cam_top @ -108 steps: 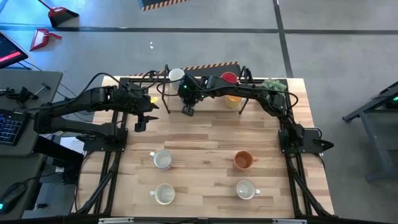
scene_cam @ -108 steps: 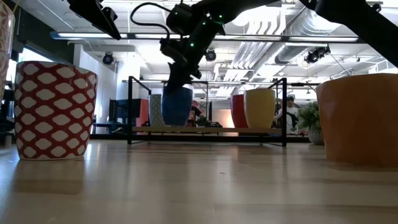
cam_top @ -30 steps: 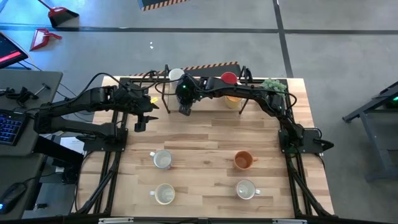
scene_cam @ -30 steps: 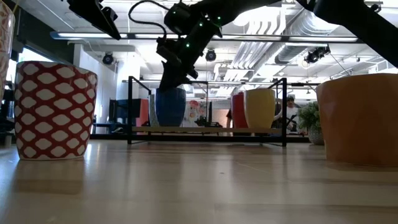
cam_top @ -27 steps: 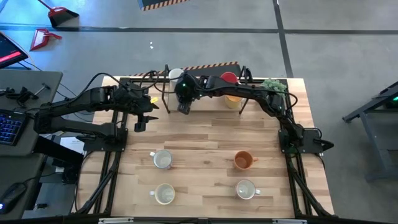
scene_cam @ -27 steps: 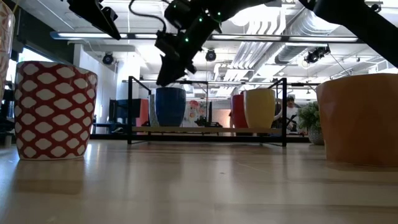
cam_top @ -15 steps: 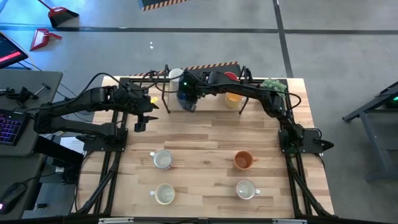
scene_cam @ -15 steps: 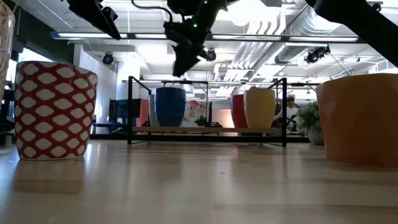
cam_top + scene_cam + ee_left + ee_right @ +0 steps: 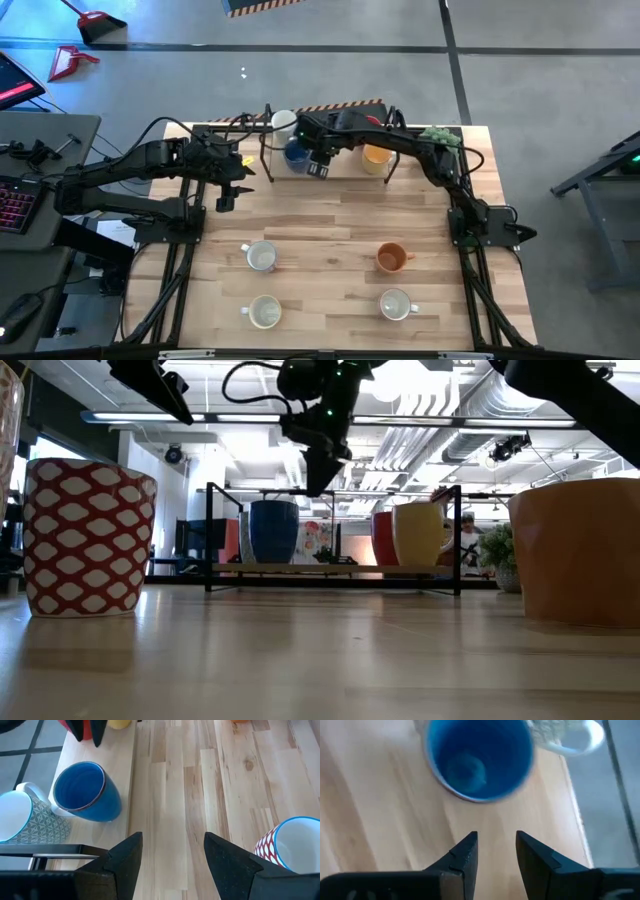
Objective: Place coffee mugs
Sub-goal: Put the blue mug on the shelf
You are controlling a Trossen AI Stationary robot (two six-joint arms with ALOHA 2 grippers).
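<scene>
- Right gripper (image 9: 319, 168): hung above the table's far edge, just beside the blue mug (image 9: 295, 153); fingers (image 9: 464, 857) slightly parted, nothing between them.
- Blue mug: upright on the low rack (image 9: 330, 568) at the far edge, next to a white patterned mug (image 9: 17, 822); apart from the gripper.
- Red mug (image 9: 383, 538) and yellow mug (image 9: 417, 535): on the same rack, side by side.
- Left gripper (image 9: 226, 199): over the table's left side, well apart from the rack; fingers (image 9: 124, 860) half open, empty.
- Near half of the table (image 9: 320, 240): three mugs with white insides (image 9: 260, 257) and one orange mug (image 9: 391, 258), standing apart.
</scene>
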